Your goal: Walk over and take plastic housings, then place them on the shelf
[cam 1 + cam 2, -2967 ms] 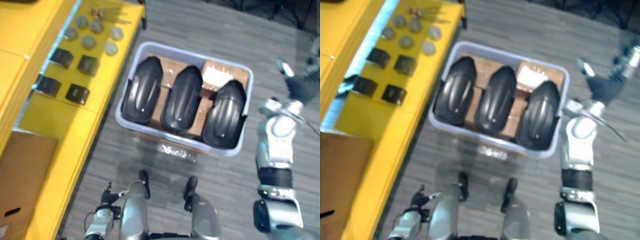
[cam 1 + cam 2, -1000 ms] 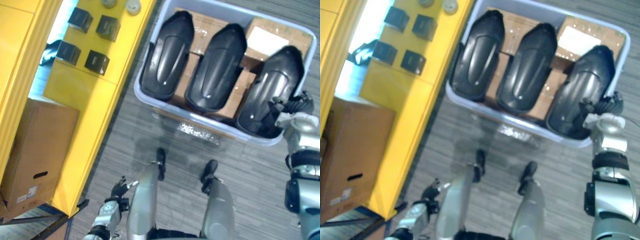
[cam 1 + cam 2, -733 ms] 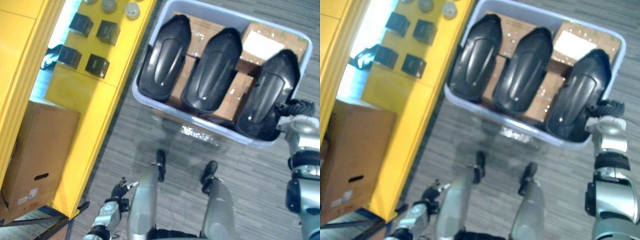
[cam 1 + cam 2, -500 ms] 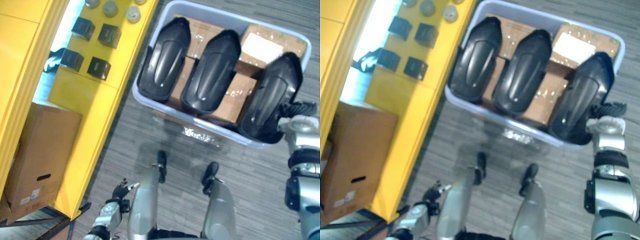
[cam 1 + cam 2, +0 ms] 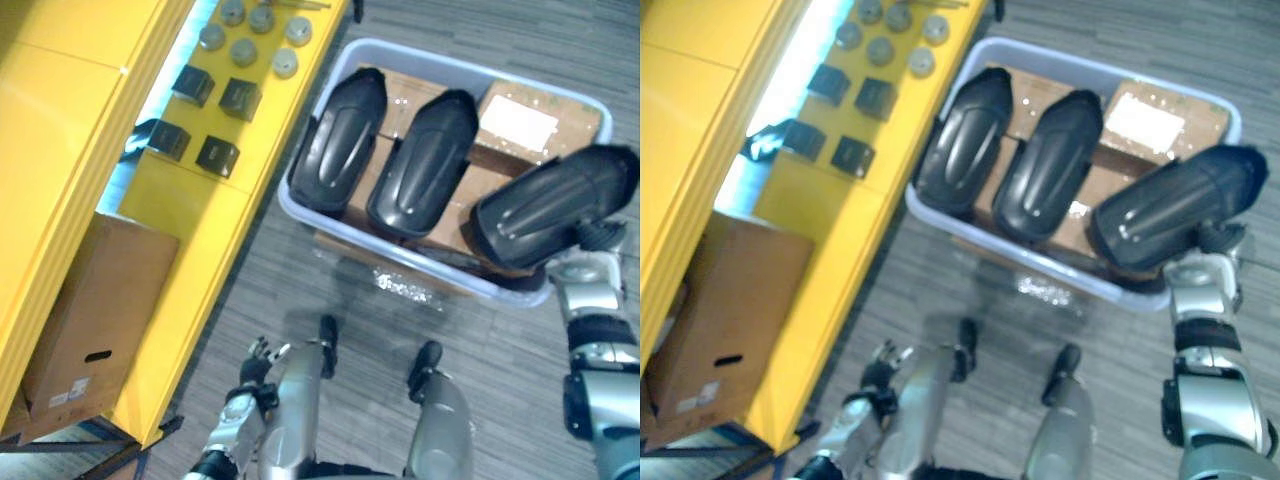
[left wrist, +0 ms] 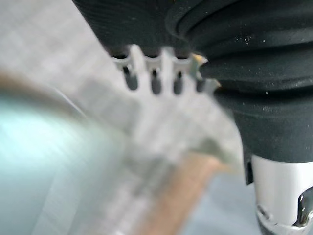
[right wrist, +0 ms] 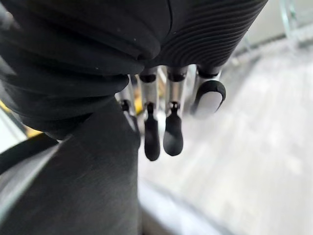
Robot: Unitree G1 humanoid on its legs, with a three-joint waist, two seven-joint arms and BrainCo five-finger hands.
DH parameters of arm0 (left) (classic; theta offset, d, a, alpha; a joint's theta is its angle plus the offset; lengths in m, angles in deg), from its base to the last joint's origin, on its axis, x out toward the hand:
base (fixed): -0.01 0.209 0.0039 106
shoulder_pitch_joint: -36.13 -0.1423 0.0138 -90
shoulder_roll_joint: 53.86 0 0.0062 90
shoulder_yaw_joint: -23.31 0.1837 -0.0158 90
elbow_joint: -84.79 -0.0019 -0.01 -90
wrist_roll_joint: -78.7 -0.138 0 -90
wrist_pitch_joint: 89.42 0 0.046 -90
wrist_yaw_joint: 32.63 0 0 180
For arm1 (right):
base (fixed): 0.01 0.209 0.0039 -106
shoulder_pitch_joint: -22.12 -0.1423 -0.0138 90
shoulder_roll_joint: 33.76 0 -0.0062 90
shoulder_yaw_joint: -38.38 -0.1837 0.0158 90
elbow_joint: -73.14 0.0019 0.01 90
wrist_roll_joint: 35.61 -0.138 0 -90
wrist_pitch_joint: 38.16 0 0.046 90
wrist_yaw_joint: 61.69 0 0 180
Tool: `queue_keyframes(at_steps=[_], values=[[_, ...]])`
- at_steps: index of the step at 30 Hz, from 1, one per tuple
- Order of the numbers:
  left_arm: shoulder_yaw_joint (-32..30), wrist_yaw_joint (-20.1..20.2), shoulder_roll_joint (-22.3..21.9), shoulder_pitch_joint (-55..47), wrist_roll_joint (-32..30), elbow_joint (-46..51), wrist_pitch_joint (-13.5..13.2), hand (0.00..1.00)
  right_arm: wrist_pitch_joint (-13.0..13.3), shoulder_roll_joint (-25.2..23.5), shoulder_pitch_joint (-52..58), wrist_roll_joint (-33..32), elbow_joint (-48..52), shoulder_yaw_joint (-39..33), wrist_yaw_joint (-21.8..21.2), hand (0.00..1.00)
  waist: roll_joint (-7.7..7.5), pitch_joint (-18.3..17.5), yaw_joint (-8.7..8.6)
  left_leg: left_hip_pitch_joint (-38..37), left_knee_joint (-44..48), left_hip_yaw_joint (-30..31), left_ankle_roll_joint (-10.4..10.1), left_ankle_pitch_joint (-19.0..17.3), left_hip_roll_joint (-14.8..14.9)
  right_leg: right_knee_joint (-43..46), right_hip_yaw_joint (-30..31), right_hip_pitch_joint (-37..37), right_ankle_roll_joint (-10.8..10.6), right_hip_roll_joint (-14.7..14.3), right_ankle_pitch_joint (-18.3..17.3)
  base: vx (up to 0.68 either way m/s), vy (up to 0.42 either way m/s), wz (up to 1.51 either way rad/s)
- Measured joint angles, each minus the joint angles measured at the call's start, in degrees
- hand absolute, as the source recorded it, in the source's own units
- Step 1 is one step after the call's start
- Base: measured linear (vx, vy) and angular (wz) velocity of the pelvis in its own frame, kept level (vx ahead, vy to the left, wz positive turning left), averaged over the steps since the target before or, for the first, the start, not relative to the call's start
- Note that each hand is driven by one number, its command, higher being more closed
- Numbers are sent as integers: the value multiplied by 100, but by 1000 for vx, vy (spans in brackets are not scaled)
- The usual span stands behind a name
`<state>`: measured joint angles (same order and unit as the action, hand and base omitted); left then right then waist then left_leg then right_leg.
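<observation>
The right hand (image 5: 1218,238) sits at the near right corner of a pale bin (image 5: 400,262) that stands on the grey floor (image 5: 300,290). It grips the right-hand long side of a black housing (image 5: 545,210), towards its far end. In the right wrist view its fingers (image 7: 171,132) hook down past the dark edge of that housing (image 7: 73,196), while the thumb is hidden behind it. From the hand, the held housing stretches to the left, lying slantwise across the bin, with its free end over the brown cartons and its held end raised above the bin's right wall.

Further left of the hand, two more housings (image 5: 340,140) lie side by side in the bin, both pointing away from the robot and resting on brown cartons (image 5: 520,120) that line the bottom. They are apart from the held one.

To the left of the bin runs a yellow shelf (image 5: 190,200), touching or just beside the bin's left wall. It carries small black boxes (image 5: 218,156) and, beyond them, grey round discs (image 5: 286,64). A large cardboard box (image 5: 100,300) sits on the shelf's near end.

The left hand (image 5: 258,352) hangs low near the shelf's front edge, well apart from the bin. Its fingers are loose and spread and it holds nothing.
</observation>
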<state>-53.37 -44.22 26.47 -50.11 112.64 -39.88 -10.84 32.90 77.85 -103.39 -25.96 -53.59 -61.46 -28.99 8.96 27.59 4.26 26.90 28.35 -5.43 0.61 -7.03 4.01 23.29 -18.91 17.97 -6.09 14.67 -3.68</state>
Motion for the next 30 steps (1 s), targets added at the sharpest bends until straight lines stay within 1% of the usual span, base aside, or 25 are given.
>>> queue_keyframes(at_steps=[1,2,3,5,6,8,9,10,11,12,14,15,17,18,19,20,21,22,23,24,25,26,27,29,30], values=[[-61,-48,4,-36,0,153,2,0,1,-27,72,52,144,-28,37,100,-28,-1,-14,-73,-34,-5,-1,0,-1,-43,1,-72,-6,-10,4,36,16,-3],[-227,-174,11,-160,2,591,-2,0,4,-147,276,179,521,-82,148,100,-131,1,-54,-286,-136,-23,-7,-3,1,-171,-1,-281,-20,-36,13,39,12,-4],[-293,-210,13,-216,0,768,-1,0,4,-227,379,198,685,-145,185,100,-180,-12,-57,-366,-189,-33,-17,2,0,-218,0,-357,-24,-44,16,61,8,-5],[-471,-358,31,-398,-6,1440,-9,0,12,-479,684,325,1211,-298,341,100,-377,-10,-97,-631,-341,-58,-39,7,0,-427,-8,-618,-37,-77,28,62,-3,-3],[-521,-393,34,-447,-14,1624,-6,0,12,-541,794,388,1349,-317,374,100,-438,-21,-100,-718,-402,-70,-49,13,-6,-486,-11,-696,-41,-81,32,84,-11,0],[-679,-561,34,-633,-69,2319,32,0,25,-831,1241,615,1825,-398,494,100,-590,-145,-170,-1028,-607,-64,-65,14,-42,-781,-105,-1093,-87,-116,103,115,-13,7],[-723,-589,31,-666,-101,2452,38,0,34,-913,1338,701,1898,-424,512,100,-619,-210,-184,-1084,-648,-64,-69,12,-54,-846,-130,-1168,-96,-117,110,122,-2,7],[-837,-609,17,-727,-138,2742,87,0,44,-1061,1498,831,2040,-471,520,100,-688,-364,-191,-1151,-710,-91,-81,4,-63,-956,-141,-1252,-110,-125,128,136,7,1],[-927,-625,14,-763,-268,3049,186,0,60,-1129,1610,985,2171,-475,527,100,-724,-463,-191,-1255,-772,-128,-94,-4,-69,-1059,-149,-1369,-126,-133,162,138,7,-3],[-960,-625,11,-762,-347,3177,215,0,65,-1143,1668,1066,2249,-474,525,100,-737,-496,-193,-1322,-807,-134,-95,-5,-78,-1122,-158,-1450,-136,-136,173,140,5,-1],[-1047,-605,14,-744,-886,3622,419,0,243,-1171,1796,1610,2443,-469,457,100,-757,-739,-200,-1529,-972,-152,-115,-17,-99,-1420,-225,-1713,-150,-168,239,129,-2,2],[-1044,-587,14,-745,-1035,3708,448,0,288,-1171,1829,1724,2521,-468,446,100,-758,-813,-206,-1577,-1021,-152,-116,-17,-110,-1493,-262,-1779,-157,-171,253,152,-8,4],[-1026,-510,20,-738,-1713,3987,626,0,536,-1167,1865,2265,2763,-451,283,100,-795,-1112,-215,-1769,-1200,-174,-133,-21,-136,-1724,-301,-1983,-162,-190,295,123,-6,1],[-1019,-483,24,-721,-1843,4040,649,0,606,-1149,1866,2352,2808,-427,242,100,-806,-1186,-215,-1804,-1230,-185,-138,-20,-141,-1773,-302,-2015,-164,-194,306,114,8,-5],[-1004,-429,55,-681,-2122,4129,658,0,740,-1085,1865,2526,2888,-323,185,100,-833,-1348,-217,-1826,-1280,-223,-144,-24,-141,-1818,-297,-2019,-163,-196,313,112,10,-7],[-986,-392,94,-627,-2261,4171,663,0,809,-1034,1858,2639,2929,-256,142,100,-846,-1385,-215,-1873,-1309,-258,-148,-21,-139,-1830,-292,-2041,-159,-196,323,119,17,-10],[-898,-302,282,-428,-2531,4219,681,0,982,-889,1824,2883,2955,-66,50,100,-889,-1435,-228,-2012,-1380,-313,-148,-21,-146,-1911,-289,-2176,-154,-197,346,60,12,-8],[-845,-282,369,-332,-2593,4233,693,0,1046,-835,1812,2973,2956,-2,11,100,-904,-1450,-231,-2083,-1423,-320,-149,-20,-154,-1938,-287,-2227,-143,-197,365,52,34,-8],[-761,-171,523,-124,-2708,4273,744,0,1215,-744,1773,3187,2955,126,-66,100,-928,-1589,-247,-2126,-1512,-329,-157,-13,-152,-1983,-283,-2237,-94,-197,442,44,49,-8],[-741,-100,580,-7,-2768,4294,804,0,1305,-703,1699,3262,2954,213,-116,100,-949,-1633,-268,-2181,-1578,-355,-164,-3,-154,-2003,-273,-2245,-100,-197,489,35,47,-13],[-722,-50,622,68,-2769,4301,839,0,1391,-679,1633,3319,2954,268,-157,100,-964,-1641,-278,-2239,-1613,-395,-163,4,-157,-2011,-259,-2261,-92,-198,517,30,35,-22],[-654,74,698,168,-2742,4301,894,0,1540,-611,1532,3413,2954,386,-159,100,-975,-1673,-286,-2344,-1678,-453,-157,9,-161,-2073,-217,-2325,-73,-204,600,5,30,-23],[-613,146,710,194,-2705,4301,915,0,1615,-571,1491,3432,2954,452,-160,100,-985,-1722,-289,-2370,-1710,-469,-153,12,-171,-2097,-182,-2326,-75,-205,630,10,56,-20],[-489,406,697,293,-2429,4299,1047,0,1858,-531,1373,3528,2953,560,-157,100,-1033,-1843,-350,-2449,-1850,-484,-123,74,-213,-2125,-146,-2334,-65,-182,716,4,54,-5],[-397,572,707,363,-2166,4273,1120,0,1961,-515,1297,3583,2951,630,-157,100,-1060,-1863,-368,-2514,-1938,-496,-129,114,-218,-2126,-143,-2350,-59,-186,762,-17,54,0]])
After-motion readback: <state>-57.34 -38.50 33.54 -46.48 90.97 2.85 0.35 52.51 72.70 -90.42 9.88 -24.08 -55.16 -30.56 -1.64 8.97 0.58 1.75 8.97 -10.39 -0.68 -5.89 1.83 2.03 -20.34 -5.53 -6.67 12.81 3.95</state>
